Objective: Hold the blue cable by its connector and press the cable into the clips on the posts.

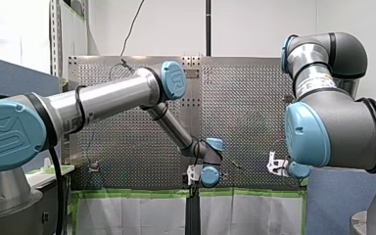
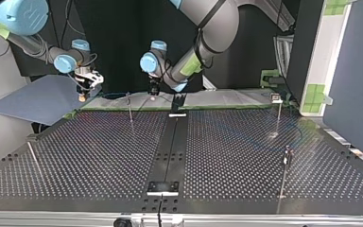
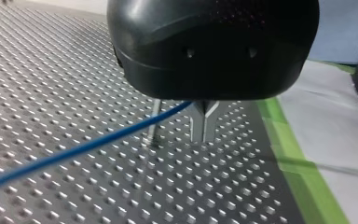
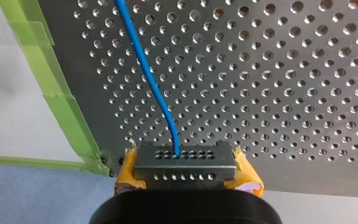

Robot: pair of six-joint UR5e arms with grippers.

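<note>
Perforated metal table point(image 4: 279, 74) filled most of the right wrist view. Right gripper point(image 4: 186, 171) pinched a grey connector point(image 4: 185, 158), patterned with rows of small holes, between yellow pads point(image 4: 127, 164). Thin blue cable point(image 4: 148, 79) left the connector's middle and ran ahead over the table. Left gripper point(image 3: 204, 122) had its metal fingers pressed together. The cable reached their base beside a post point(image 3: 154, 122); whether it was clamped could not be told.

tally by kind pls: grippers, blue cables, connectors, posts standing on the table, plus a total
grippers: 2, left gripper and right gripper
blue cable: 1
connector: 1
posts: 4
total: 8
</note>
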